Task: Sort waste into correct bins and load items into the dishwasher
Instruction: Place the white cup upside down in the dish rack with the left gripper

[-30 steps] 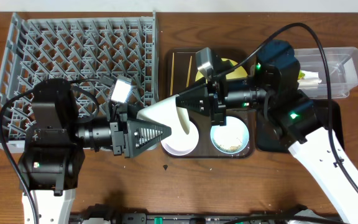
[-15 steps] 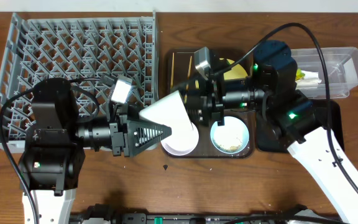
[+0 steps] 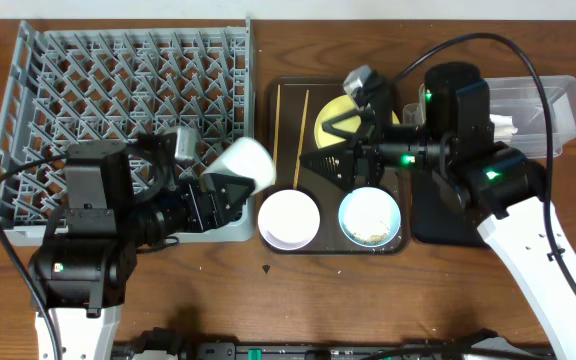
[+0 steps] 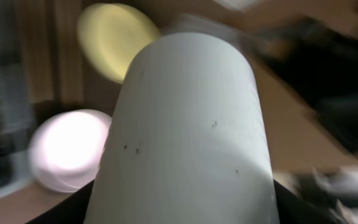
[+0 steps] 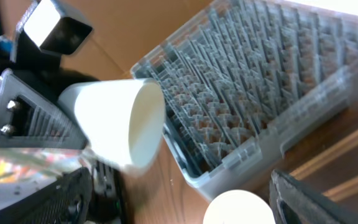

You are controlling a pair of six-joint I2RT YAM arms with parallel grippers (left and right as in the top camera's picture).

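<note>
My left gripper (image 3: 226, 185) is shut on the small white cup (image 3: 243, 163), holding it tilted at the front right corner of the grey dish rack (image 3: 118, 90). In the left wrist view the cup (image 4: 185, 124) fills the middle of the frame and hides the jaws. My right gripper (image 3: 318, 150) is open and empty above the brown tray, apart from the cup (image 5: 117, 121). On that tray lie the white bowl (image 3: 288, 218), the blue bowl (image 3: 370, 217) with scraps, the yellow plate (image 3: 340, 120) and two chopsticks (image 3: 278, 130).
The brown serving tray (image 3: 268, 100) sits right of the rack. The clear tub (image 3: 568, 95) at the back right holds a white napkin (image 3: 506, 126). The black tray (image 3: 433, 222) lies partly under my right arm. The rack's corner (image 5: 260, 93) shows close in the right wrist view.
My right gripper opened, let go of the cup and drew back to the right. My left gripper kept the cup and swung it left toward the rack's corner.
</note>
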